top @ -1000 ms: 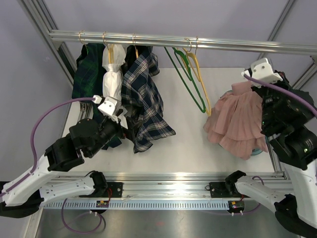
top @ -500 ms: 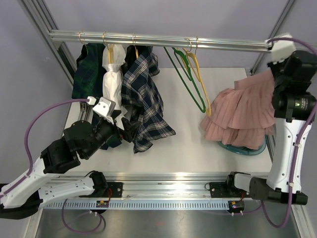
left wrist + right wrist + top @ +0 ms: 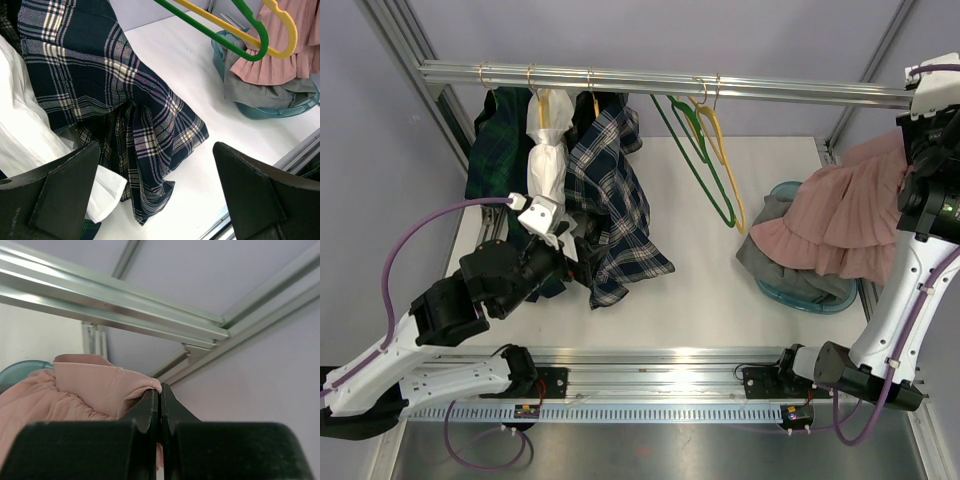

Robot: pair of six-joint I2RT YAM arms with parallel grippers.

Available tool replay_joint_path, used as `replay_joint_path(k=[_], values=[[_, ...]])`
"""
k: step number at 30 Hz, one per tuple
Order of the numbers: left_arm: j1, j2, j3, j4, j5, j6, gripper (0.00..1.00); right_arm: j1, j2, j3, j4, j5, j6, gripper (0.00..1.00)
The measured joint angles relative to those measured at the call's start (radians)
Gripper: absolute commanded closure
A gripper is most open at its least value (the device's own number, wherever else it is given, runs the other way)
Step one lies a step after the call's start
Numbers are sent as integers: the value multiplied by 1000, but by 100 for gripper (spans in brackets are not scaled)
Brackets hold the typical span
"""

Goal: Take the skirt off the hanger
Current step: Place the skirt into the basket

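1. While the right tool (image 3: 158,407) is clamped on the pink skirt (image 3: 850,215), the skirt hangs above the teal basin (image 3: 800,292), right of the 2 empty hangers (image 3: 710,150).
2. Left tool (image 3: 155,200) stands apart near the plaid skirt (image 3: 610,190).

Fixed overhead view looking down on white table (image 3: 710,290), left wrist view low and close, facing right across the table, right wrist view tilted up at silver metal rail (image 3: 100,305), all sharing pink pleated skirt (image 3: 850,215).
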Motion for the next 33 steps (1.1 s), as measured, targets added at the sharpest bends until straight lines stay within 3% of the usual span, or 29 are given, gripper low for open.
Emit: replay_joint_path(k=[8, 22, 27, 33], values=[[0, 3, 0, 0, 0, 1, 1, 1, 6, -40, -47, -189, 146, 100], [0, 5, 0, 0, 0, -19, 1, 152, -50, -407, -3, -413, 449, 100], [0, 22, 0, 0, 0, -19, 1, 157, -89, -531, 84, -431, 557, 100], [0, 26, 0, 0, 0, -25, 1, 157, -88, -750, 118, -394, 542, 100]])
